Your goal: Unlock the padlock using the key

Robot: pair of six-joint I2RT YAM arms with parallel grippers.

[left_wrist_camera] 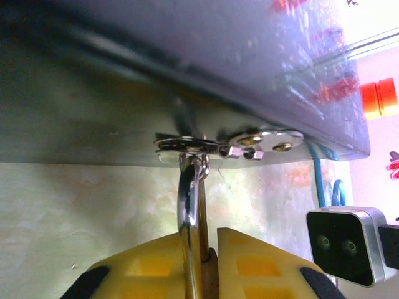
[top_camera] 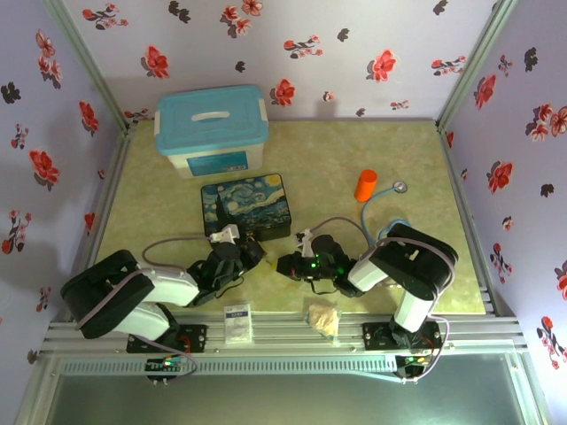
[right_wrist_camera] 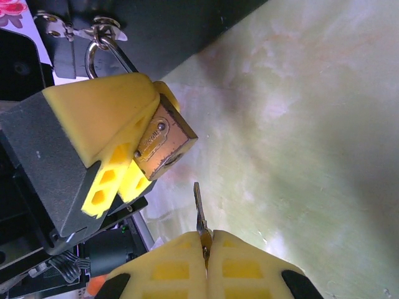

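The padlock (right_wrist_camera: pixel 163 140) has a brass body and a silver shackle (left_wrist_camera: pixel 189 205) hooked through the metal hasp (left_wrist_camera: pixel 230 144) of the dark painted box (top_camera: pixel 245 205). My left gripper (left_wrist_camera: pixel 209 249) is shut on the padlock body, its yellow fingers (right_wrist_camera: pixel 100 118) clamping both sides. The padlock's bottom face points toward my right gripper (right_wrist_camera: pixel 206 243), which is shut on the thin metal key (right_wrist_camera: pixel 199 212). The key blade points up at the padlock, its tip a short gap below the brass body and not touching it. In the top view both grippers meet in front of the box.
A blue-lidded white bin (top_camera: pixel 211 130) stands behind the box. An orange cylinder (top_camera: pixel 366 185) and a blue cable (top_camera: pixel 376 212) lie to the right. A small white packet (top_camera: pixel 237 323) and a crumpled wrapper (top_camera: pixel 322 317) rest at the near edge.
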